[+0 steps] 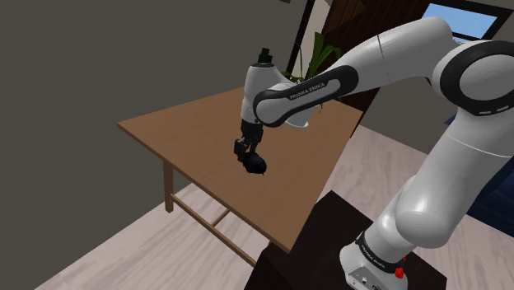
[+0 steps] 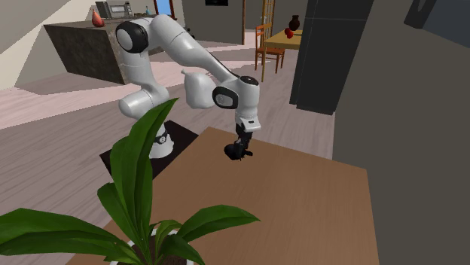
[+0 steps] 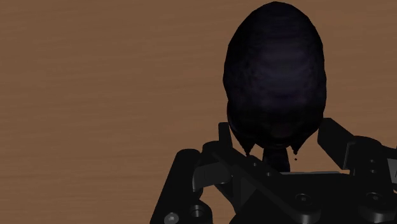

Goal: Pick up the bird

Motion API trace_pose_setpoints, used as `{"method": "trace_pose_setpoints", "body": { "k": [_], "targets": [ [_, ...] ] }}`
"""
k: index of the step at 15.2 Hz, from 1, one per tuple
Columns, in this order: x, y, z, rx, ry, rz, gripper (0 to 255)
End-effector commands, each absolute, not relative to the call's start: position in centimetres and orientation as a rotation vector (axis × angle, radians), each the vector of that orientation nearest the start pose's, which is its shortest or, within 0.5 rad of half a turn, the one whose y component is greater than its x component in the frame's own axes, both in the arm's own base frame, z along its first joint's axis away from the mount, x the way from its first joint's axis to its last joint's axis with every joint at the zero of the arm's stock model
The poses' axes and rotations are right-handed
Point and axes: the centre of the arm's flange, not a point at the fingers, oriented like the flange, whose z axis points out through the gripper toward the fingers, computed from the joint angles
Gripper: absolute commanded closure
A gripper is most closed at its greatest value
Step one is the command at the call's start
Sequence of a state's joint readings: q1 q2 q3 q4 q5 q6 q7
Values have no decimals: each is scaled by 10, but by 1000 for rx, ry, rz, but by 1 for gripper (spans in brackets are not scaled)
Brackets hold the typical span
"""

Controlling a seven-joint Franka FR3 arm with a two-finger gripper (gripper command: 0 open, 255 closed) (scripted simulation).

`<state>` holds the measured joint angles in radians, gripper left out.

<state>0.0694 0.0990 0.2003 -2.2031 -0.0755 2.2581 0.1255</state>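
Checking wrist view, we found jaws clenched on dark bird, bird at jaw tips over brown tabletop. We judged step: grasp made, lift in hand; clearance from tabletop unclear. Next move called for straight upward raise, firm grip.

A glossy white Franka arm, with rounded links, dark grey joint bands and pale lettering on one band. A red knob marks its base just above the black stand. Its all-black gripper shows small screw heads.
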Motion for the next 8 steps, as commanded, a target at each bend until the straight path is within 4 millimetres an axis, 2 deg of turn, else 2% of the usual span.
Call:
{"method": "trace_pose_setpoints", "body": {
  "k": [1, 6, 8],
  "targets": [
    [518, 141, 333, -3171, -308, 56, 255],
    [518, 141, 334, -3171, -308, 56, 255],
    [518, 141, 345, -3171, -308, 56, 255]
  ]
}}
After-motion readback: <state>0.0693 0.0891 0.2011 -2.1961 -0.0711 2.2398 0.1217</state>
